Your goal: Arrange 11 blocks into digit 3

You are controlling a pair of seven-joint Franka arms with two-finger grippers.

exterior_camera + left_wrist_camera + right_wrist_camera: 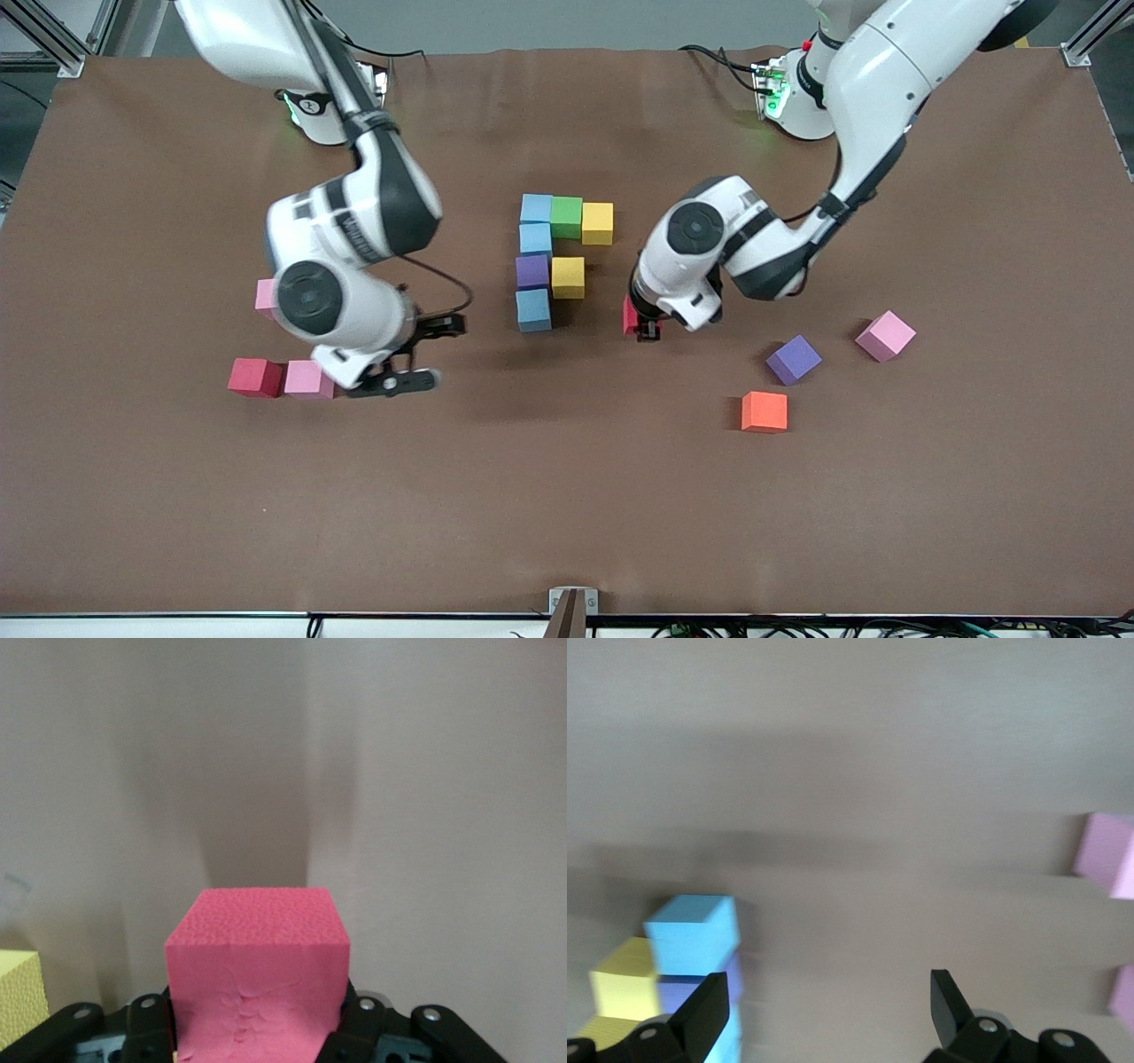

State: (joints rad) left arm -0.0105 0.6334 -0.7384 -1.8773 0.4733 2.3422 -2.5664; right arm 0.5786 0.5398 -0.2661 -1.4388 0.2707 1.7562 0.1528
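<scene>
Front view first: the digit 3 sits mid-table on the brown mat, a half-built figure of matte foam cubes. A four-cube spine, blue, blue, purple, blue, runs straight from 12 to 6 o'clock, its long axis toward the front camera. Green and yellow branch off the top toward 3 o'clock, and one more yellow touches the purple. At 3 o'clock from that, the left gripper is clamped on a red block, low over the mat. At 9 o'clock the right gripper hangs wide open and empty, just beside a pink block that touches a red one; another pink peeks from under the arm. Loose purple, pink and orange cubes lie toward 4 o'clock.

Left wrist view: the red block's pebbled foam creases where the fingers pinch it.

Right wrist view: black fingers spread, nothing between them.
</scene>
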